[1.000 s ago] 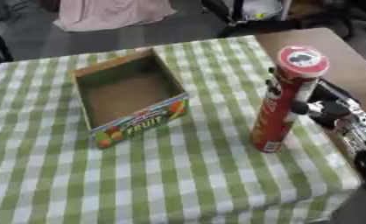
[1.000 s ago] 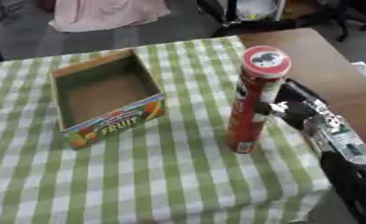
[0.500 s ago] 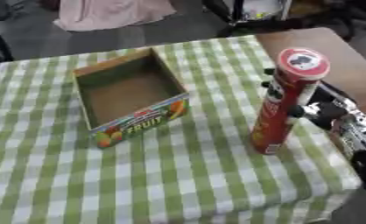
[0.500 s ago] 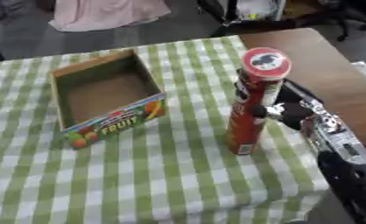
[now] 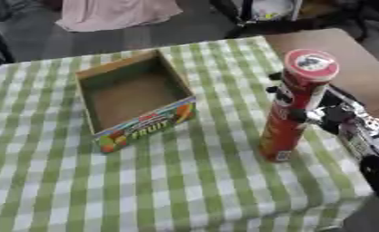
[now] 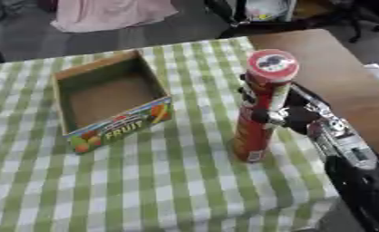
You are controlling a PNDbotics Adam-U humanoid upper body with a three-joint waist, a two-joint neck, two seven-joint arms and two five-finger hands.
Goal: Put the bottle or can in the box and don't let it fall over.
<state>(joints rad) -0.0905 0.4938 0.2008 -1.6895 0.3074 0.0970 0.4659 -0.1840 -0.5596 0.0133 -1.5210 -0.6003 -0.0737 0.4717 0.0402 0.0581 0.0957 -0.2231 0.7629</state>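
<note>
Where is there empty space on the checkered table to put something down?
The green checked cloth is bare along its near edge, in front of the fruit box, and between the box and the tall red can. The box is empty too. It is crowded at the can, where the right hand wraps it.

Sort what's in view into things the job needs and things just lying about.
Job:
- tall red can, upright on the green checked tablecloth
- open FRUIT box, empty
- right hand, fingers curled round the can

Lying about:
- pink cloth on the floor beyond the table
</note>
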